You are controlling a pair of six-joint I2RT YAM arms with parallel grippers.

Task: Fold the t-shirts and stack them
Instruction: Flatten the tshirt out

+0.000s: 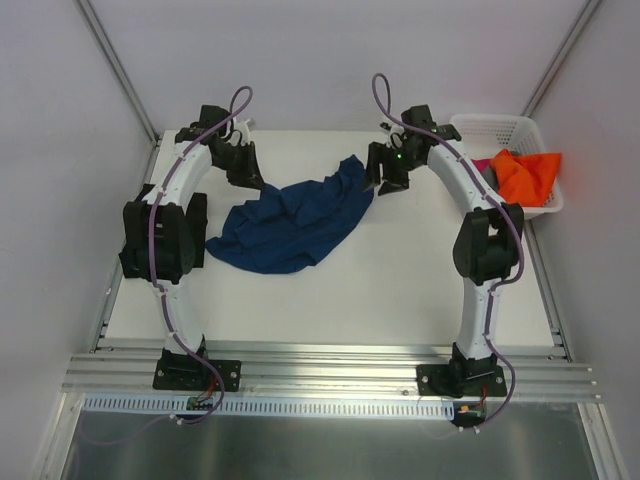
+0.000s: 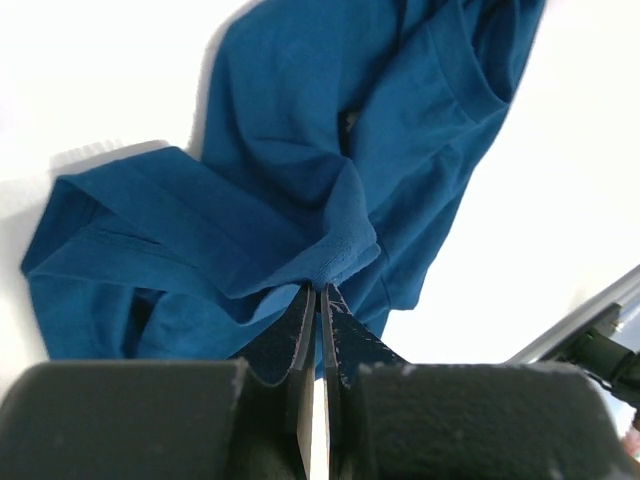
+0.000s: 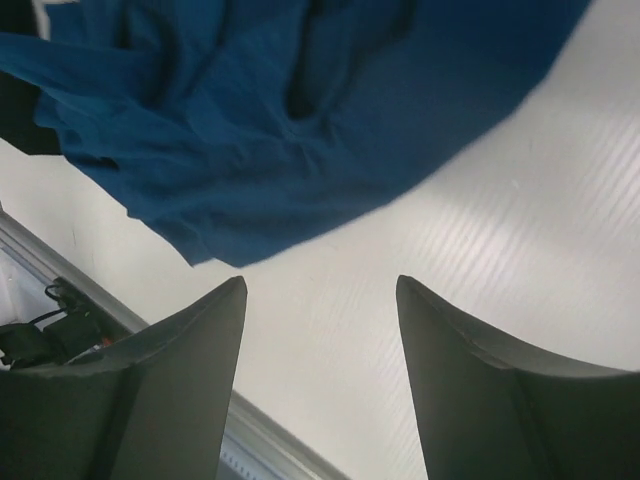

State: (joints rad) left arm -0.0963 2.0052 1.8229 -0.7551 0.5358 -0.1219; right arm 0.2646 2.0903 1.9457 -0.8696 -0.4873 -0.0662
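Navy t-shirt point(image 1: 290, 225) crumpled on the tabletop point(image 1: 400, 280) — left hand point(image 2: 318, 292) pinches a thin fold that may slip; right hand point(image 3: 320, 290), spread beside the shirt, seemingly empty.

This looks like a robot lab. A left arm point(image 1: 165, 235) and a right arm point(image 1: 487, 245) are bolted to a metal rail point(image 1: 330, 362) at 6 o'clock of a white table point(image 1: 400, 290). Plain white walls point(image 1: 60, 150) stand around it.

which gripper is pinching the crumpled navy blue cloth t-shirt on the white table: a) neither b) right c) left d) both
c: the left gripper is shut on a fold of the navy blue cloth t-shirt, while the right gripper stands open and empty
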